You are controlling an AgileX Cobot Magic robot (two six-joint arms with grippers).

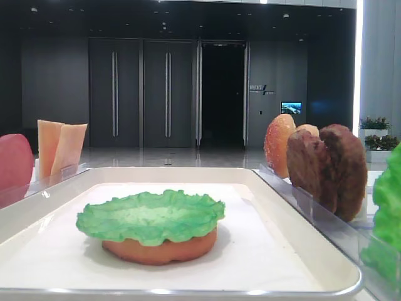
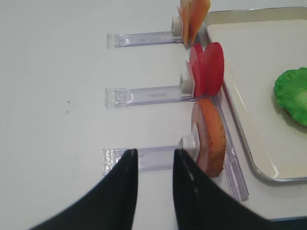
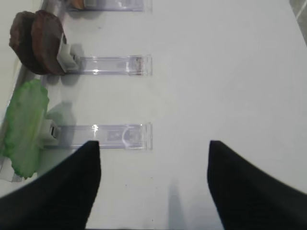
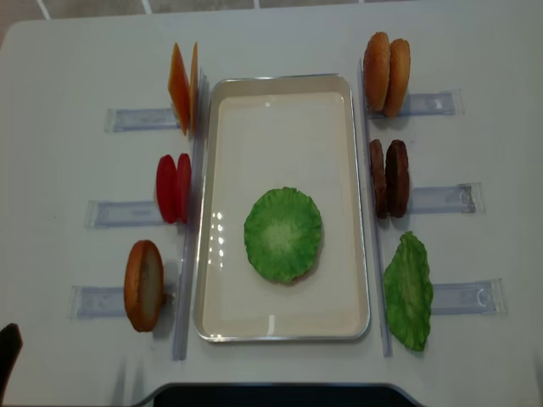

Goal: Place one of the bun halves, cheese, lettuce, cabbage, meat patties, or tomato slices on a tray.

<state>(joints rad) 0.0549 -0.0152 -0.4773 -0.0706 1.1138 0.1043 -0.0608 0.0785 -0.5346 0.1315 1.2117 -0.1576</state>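
Note:
The cream-white tray [image 4: 281,325] lies in the middle of the table. On it a ruffled green lettuce [image 4: 282,234] leaf covers a bun half [image 1: 160,249]. To the tray's left, upright in clear holders, stand cheese [image 4: 182,85] slices, tomato slices [image 4: 172,188] and a bun half [image 4: 144,286]. To its right stand two bun halves [image 4: 386,74], two meat patties [image 4: 389,178] and another lettuce leaf [image 4: 409,291]. My left gripper [image 2: 154,152] is partly open and empty, held back near the table's near left edge. My right gripper [image 3: 153,143] is open and empty, near the right lettuce leaf [image 3: 26,124]. No cabbage shows.
Narrow clear holders [image 3: 110,136] stick out from both long sides of the tray, three on each side. The tray's raised rim [image 2: 240,139] runs close beside the left bun half. White table lies beyond the holders' outer ends.

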